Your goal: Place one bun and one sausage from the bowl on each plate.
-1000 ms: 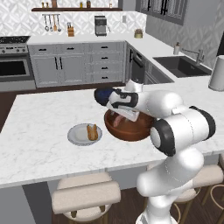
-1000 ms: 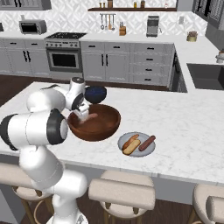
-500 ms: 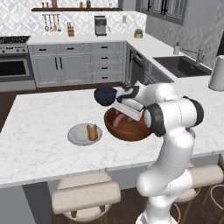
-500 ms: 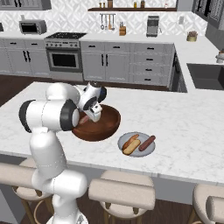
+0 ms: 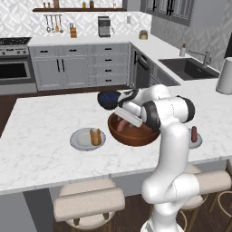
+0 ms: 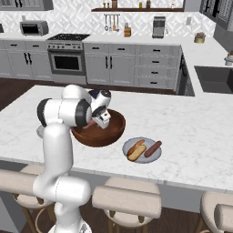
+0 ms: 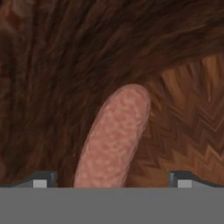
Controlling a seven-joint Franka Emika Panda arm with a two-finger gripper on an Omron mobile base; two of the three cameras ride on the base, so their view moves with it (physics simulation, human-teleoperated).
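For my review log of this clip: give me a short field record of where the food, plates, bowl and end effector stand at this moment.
bowl: brown wood, on the island, one sausage inside
end effector: open, down in the bowl, fingertips either side of that sausage, not closed on it
near plate: one bun and one sausage
far plate: bun only
blue bowl: behind the brown bowl

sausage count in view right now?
2. One sausage lies on the right plate beside a bun. Another sausage lies in the bowl, between the open jaws. The arm may hide more in the bowl.
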